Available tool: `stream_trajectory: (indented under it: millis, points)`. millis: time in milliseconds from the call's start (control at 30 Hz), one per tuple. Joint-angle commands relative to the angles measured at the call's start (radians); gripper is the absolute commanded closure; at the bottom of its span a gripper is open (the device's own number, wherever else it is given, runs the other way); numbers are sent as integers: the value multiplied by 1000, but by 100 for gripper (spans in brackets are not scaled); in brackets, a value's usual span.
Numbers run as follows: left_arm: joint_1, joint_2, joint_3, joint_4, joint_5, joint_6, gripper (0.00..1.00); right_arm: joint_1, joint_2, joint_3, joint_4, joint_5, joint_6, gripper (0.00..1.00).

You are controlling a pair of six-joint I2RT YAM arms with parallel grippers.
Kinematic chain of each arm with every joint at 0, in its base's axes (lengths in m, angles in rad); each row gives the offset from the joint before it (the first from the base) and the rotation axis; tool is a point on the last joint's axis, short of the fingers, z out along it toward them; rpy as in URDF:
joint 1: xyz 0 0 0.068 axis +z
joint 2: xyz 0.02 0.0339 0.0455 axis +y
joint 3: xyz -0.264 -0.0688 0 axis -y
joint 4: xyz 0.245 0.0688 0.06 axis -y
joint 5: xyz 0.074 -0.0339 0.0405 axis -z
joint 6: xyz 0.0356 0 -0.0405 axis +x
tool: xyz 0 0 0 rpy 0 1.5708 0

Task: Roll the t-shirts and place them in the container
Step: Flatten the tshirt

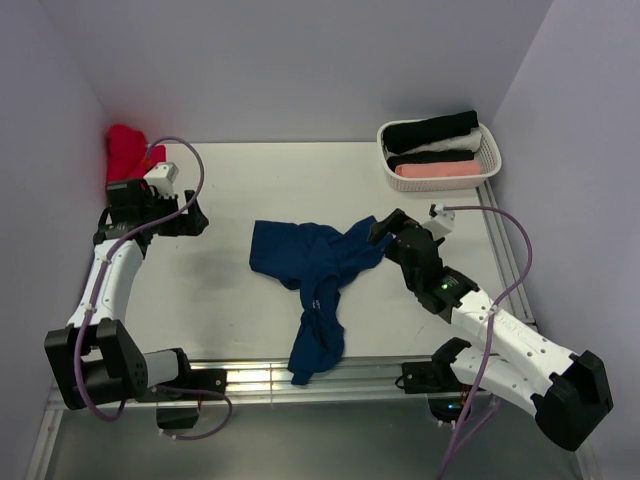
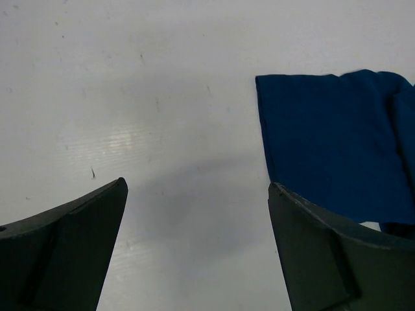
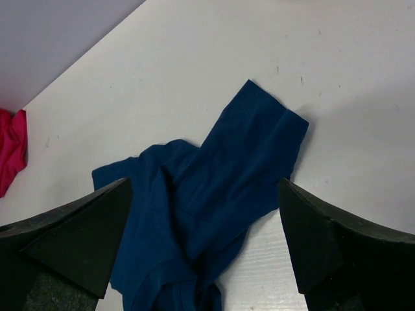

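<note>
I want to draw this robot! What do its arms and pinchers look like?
The left arm and right arm are white tubes with chunky black joints and bases. A thin purple cable loops along each. Their fingers are dark wedges. A tiny green light glows on the right arm.

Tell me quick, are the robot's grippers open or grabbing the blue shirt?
Left gripper: open, holding nothing, beside the blue shirt.
Right gripper: open, holding nothing, over the blue shirt.
</note>
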Motion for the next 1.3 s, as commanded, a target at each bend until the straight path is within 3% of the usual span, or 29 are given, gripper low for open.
stream_trajectory:
  millis: [0,167,333,667,800,900,1267]
  points:
    - [-4,-24,18,-33,58,27,4,5,-15,-4,22,10,3,0]
    - [-7,-21,40,-81,73,53,4,11,-25,-9,11,-55,-41,0]
    - [-10,-9,47,-120,99,81,4,106,34,17,-37,-43,0,4]
    - [-58,111,64,-188,119,145,4,364,370,174,-168,46,158,10]
    - [-94,183,70,-166,132,136,4,373,419,172,-71,-27,178,16]
    - [-134,264,92,-140,148,114,4,373,465,205,-100,-12,213,21]
    - [-232,611,264,-56,148,-8,11,370,495,169,-12,-13,250,26]
